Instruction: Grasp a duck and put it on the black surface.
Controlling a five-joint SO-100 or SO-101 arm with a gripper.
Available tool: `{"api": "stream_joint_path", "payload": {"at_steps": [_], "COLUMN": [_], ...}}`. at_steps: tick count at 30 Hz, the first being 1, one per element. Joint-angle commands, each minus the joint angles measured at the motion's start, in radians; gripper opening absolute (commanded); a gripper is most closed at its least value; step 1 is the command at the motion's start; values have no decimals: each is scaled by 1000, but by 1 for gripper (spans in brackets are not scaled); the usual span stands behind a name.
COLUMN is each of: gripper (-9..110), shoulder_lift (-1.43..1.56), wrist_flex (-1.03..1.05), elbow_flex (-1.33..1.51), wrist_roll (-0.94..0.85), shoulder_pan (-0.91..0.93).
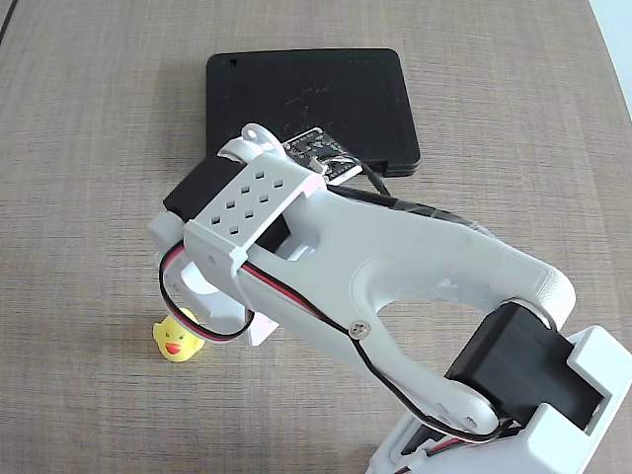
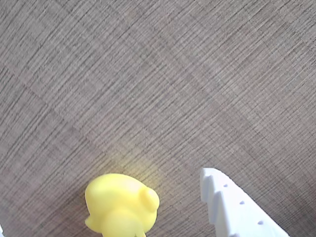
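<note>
Yellow duck (image 1: 176,340) on the woven table (image 1: 79,148), not on the black surface (image 1: 311,104).
Duck stands well short of that slab, just under the arm's gripper (image 1: 222,314). Wrist view: duck (image 2: 122,205) sits beside one toothed white finger (image 2: 232,210), gap between them; fingers spread, holding nothing.

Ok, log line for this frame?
phase: approach | gripper: open beside duck | duck: on table, ungrasped | black surface: bare
</note>
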Motion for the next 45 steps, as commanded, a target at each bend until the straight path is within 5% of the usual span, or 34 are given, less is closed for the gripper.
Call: {"api": "stream_joint_path", "payload": {"at_steps": [1, 36, 45], "gripper": [45, 44, 26], "shoulder_lift": [0, -120, -121], "wrist_flex": [9, -5, -23], "elbow_flex": [-31, -48, -83], "wrist_roll": [-2, 0, 0], "shoulder_pan": [-43, -120, -121]}}
